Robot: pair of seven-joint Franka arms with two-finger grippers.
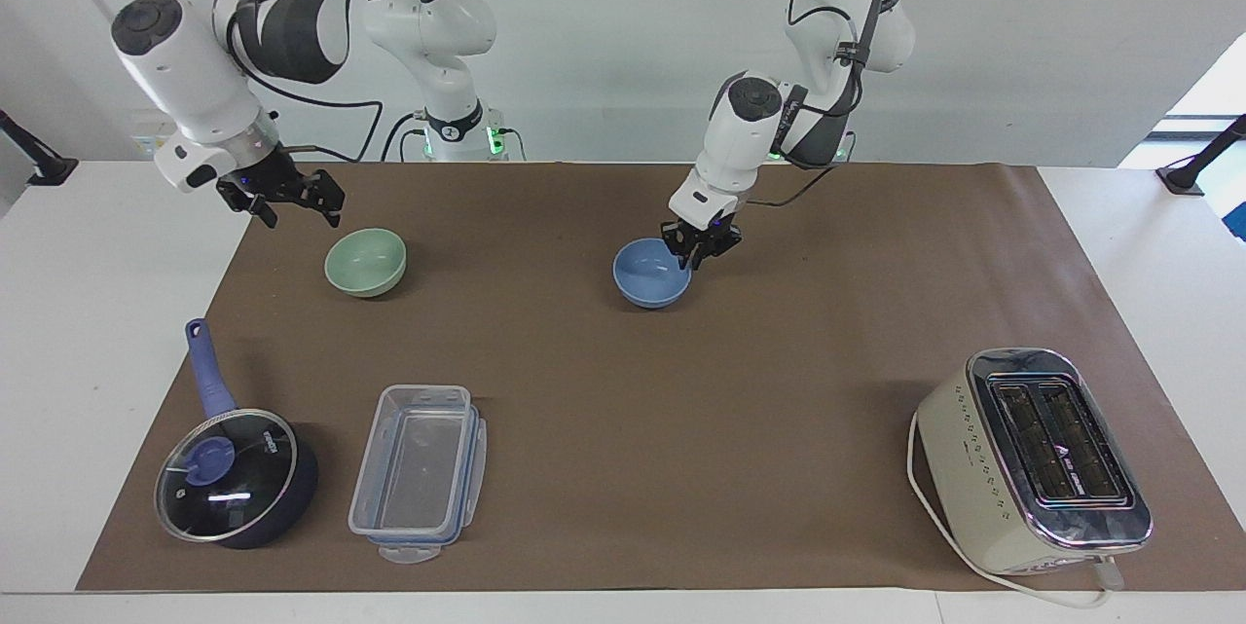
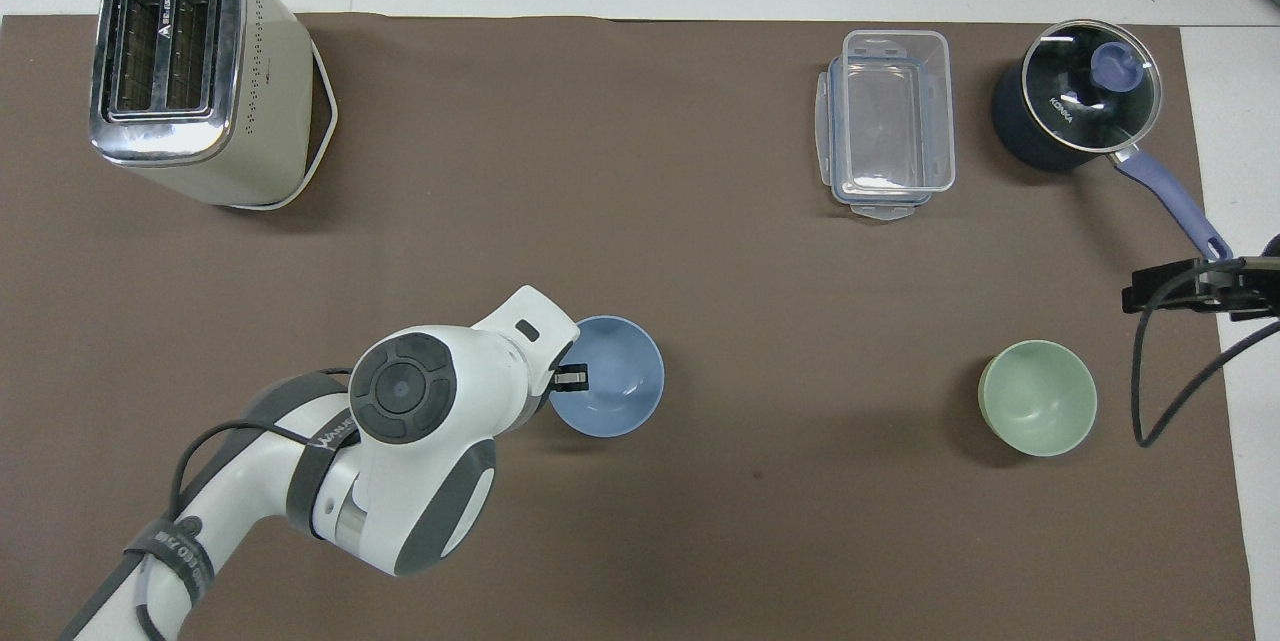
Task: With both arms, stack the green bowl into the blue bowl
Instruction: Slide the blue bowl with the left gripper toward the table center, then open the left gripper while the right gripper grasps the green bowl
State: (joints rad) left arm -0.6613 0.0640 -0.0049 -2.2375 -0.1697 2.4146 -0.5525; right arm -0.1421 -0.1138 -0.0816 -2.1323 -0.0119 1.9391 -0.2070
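Green bowl (image 1: 365, 261): upright on the brown mat (image 1: 604, 381), toward the right arm's end of the table, untouched. Right gripper (image 1: 288, 198): in the air just beside this bowl, over the mat's edge, fingers spread wide and holding nothing.

Blue bowl (image 1: 651, 272): upright on the mat near the middle of the table, well apart from the green one. Left gripper (image 1: 697, 244): at the rim of the blue bowl on the side toward the left arm's end, one finger inside the bowl in the overhead view; whether it grips the rim or has let go cannot be told.

Saucepan (image 1: 237, 474): dark blue, glass lid on, farther from the robots than the green bowl, handle pointing toward the robots.

Clear plastic container (image 1: 419, 471): rectangular, just beside the saucepan.

Toaster (image 1: 1034, 458): cream and chrome, at the left arm's end of the table, farther from the robots than the blue bowl.
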